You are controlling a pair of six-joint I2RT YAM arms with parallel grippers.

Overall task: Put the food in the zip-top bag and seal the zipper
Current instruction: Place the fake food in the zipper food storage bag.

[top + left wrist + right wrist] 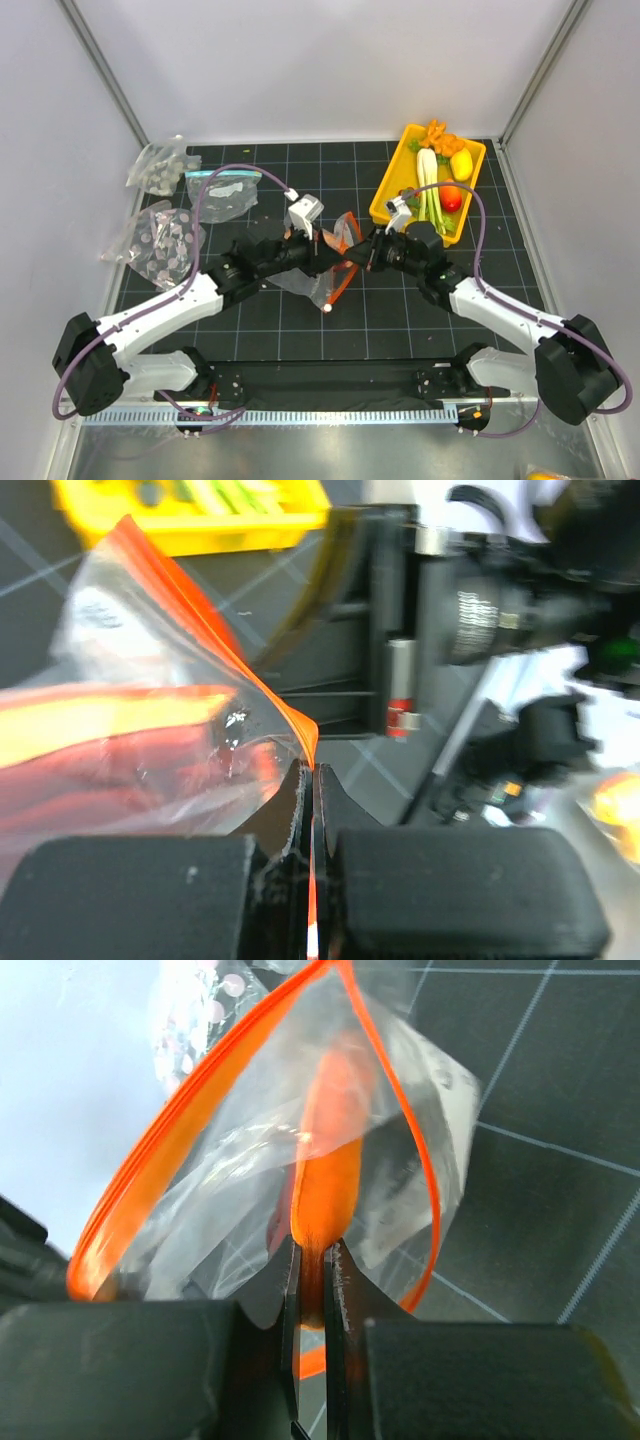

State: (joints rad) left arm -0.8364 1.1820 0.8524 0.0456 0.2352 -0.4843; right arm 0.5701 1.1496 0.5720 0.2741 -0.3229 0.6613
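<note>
The zip-top bag [322, 283] hangs mid-table between my two grippers, its mouth pulled open. My left gripper [325, 247] is shut on the orange-red zipper [262, 692]; in the left wrist view the strip runs straight down between the closed jaws of the left gripper [311, 772]. My right gripper [362, 250] faces it from the right. In the right wrist view the right gripper [313, 1250] is shut on an orange carrot piece [326, 1175], which reaches into the loop of the zipper [190, 1120]. More food, including a red tomato [452, 198], lies in the yellow tray [390, 178].
The yellow tray at the back right also holds a white-green leek [428, 180], a lemon [461, 162] and orange pieces [437, 135]. At the back left lie two clear bags of grey dotted pieces [160, 165] [160, 240] and a bag with a light-blue strip [220, 190].
</note>
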